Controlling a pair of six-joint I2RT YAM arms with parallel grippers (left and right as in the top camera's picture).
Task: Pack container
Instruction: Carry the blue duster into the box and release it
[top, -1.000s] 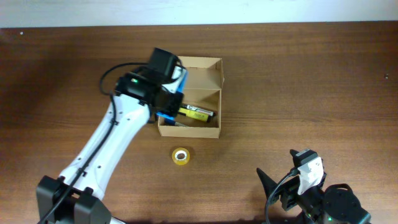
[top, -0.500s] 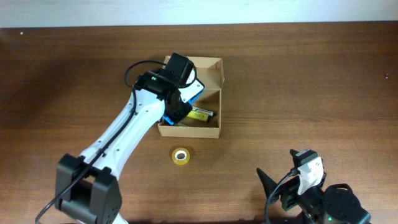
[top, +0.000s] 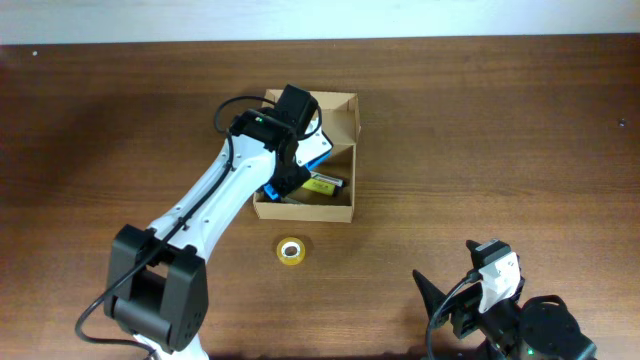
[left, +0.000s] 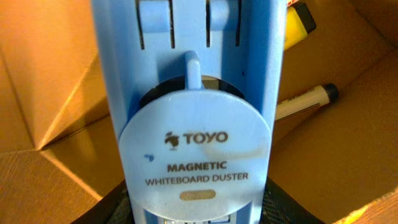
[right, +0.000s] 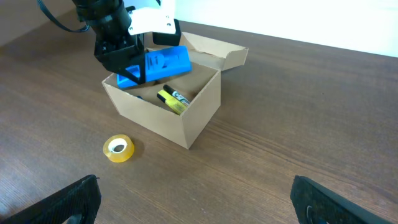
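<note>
The tan cardboard container (top: 345, 205) stands open on the table, flap lid folded back; it also shows in the right wrist view (right: 199, 109) and fills the left wrist view (left: 43, 93). My left gripper (top: 290, 160) is shut on a blue whiteboard duster (left: 199, 106) and holds it over the box opening (right: 163, 62). A yellow marker (top: 318, 183) and a white marker (left: 308, 99) lie inside the box. A yellow tape roll (top: 291, 251) lies on the table in front of the box. My right gripper (right: 196, 199) is open and empty, high over the table at the front right.
The wooden table (top: 500, 140) ends at a pale wall along the far edge. The left arm (top: 200, 220) stretches from the front left to the box.
The left gripper has lowered the blue duster a little over the box opening. The right arm has not moved.
</note>
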